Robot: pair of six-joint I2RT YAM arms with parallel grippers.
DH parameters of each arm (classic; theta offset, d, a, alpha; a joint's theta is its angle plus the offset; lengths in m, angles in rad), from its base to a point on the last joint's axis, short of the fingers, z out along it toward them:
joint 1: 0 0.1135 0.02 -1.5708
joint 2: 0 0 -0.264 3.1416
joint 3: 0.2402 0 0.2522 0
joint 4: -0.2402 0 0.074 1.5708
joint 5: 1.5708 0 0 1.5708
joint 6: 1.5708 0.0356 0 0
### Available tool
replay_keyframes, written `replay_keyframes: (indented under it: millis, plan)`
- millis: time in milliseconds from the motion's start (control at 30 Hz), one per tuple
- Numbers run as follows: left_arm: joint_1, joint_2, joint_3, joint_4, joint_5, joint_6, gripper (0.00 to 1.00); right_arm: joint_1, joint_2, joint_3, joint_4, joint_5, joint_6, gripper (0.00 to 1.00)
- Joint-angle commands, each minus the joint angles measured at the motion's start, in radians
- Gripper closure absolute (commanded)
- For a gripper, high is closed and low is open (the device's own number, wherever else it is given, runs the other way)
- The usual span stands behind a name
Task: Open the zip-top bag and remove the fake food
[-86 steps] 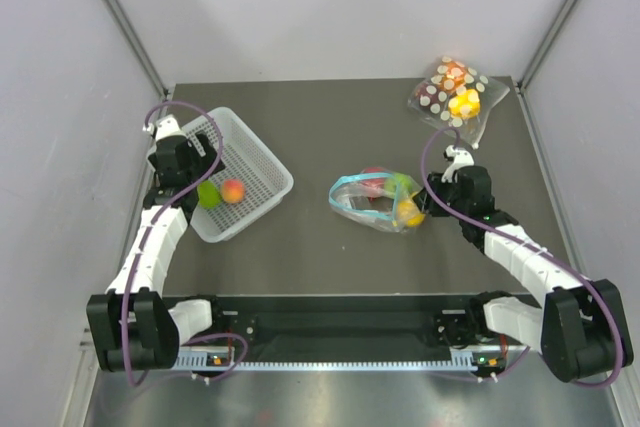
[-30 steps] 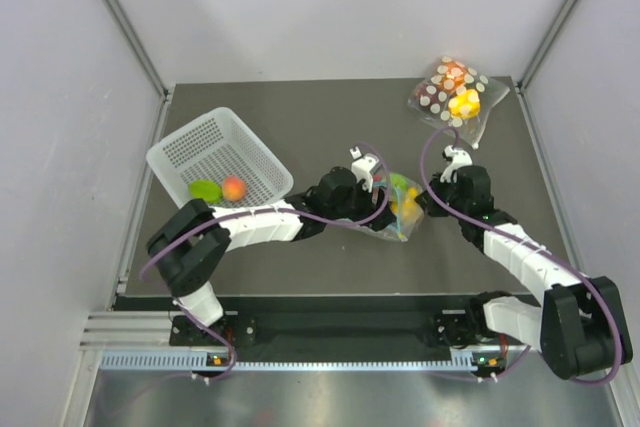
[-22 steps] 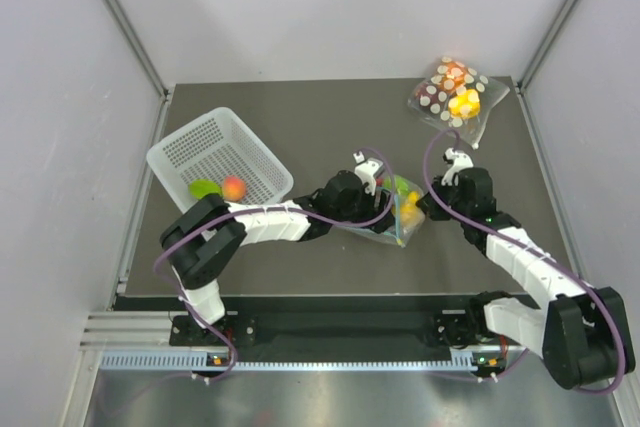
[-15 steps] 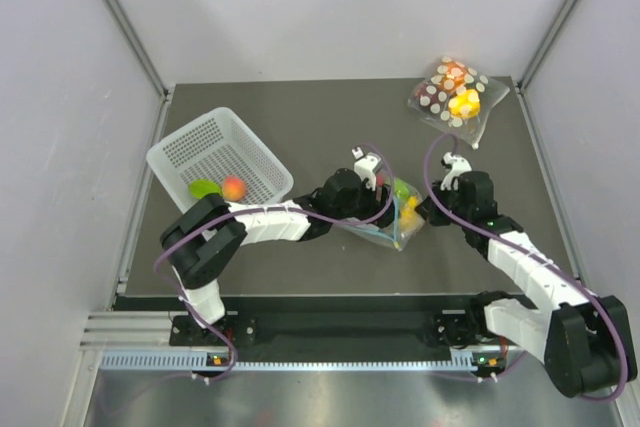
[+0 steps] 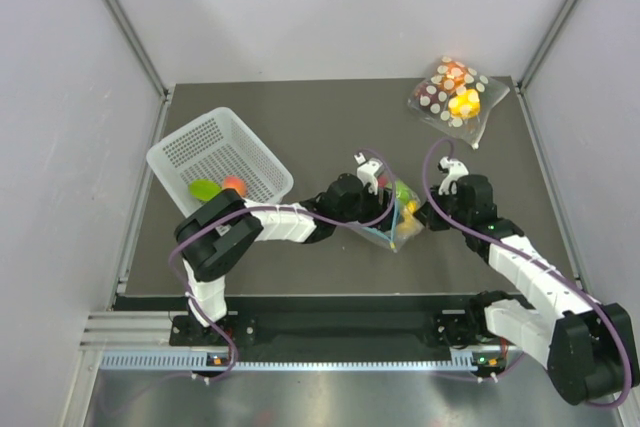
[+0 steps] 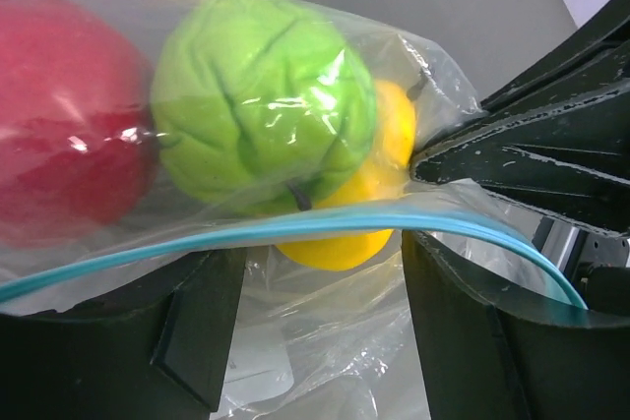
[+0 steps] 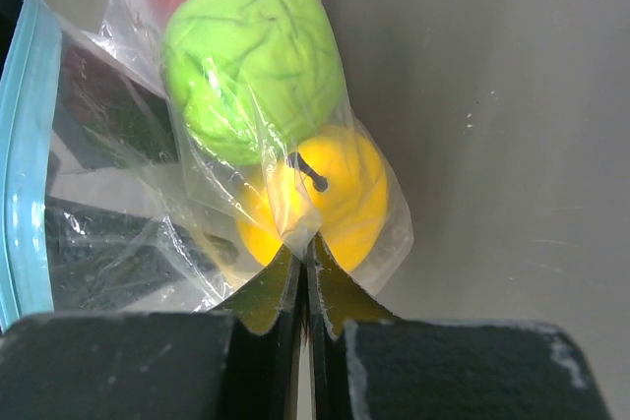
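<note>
The bag lies mid-table between both arms, holding red fruit, green fruit and yellow fruit. The right gripper pinches its film, fingers pressed together; the left gripper has its fingers spread at the blue zip strip
</note>
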Motion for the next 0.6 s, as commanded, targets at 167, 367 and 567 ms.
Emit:
replay_keyframes:
  millis: [167, 367, 567]
  plan:
    - [-0.034, -0.018, -0.018, 0.102, 0.029, -0.014, 0.29, 0.032, 0.016, 0.013, -0.009, -0.016, 0.013, 1.00]
    - [-0.057, 0.037, 0.026, 0.099, 0.032, -0.008, 0.27, 0.073, 0.025, 0.010, 0.010, -0.010, 0.035, 1.00]
    - [-0.071, 0.067, 0.058, 0.087, 0.020, 0.011, 0.27, 0.086, 0.015, 0.010, 0.013, -0.012, 0.058, 1.00]
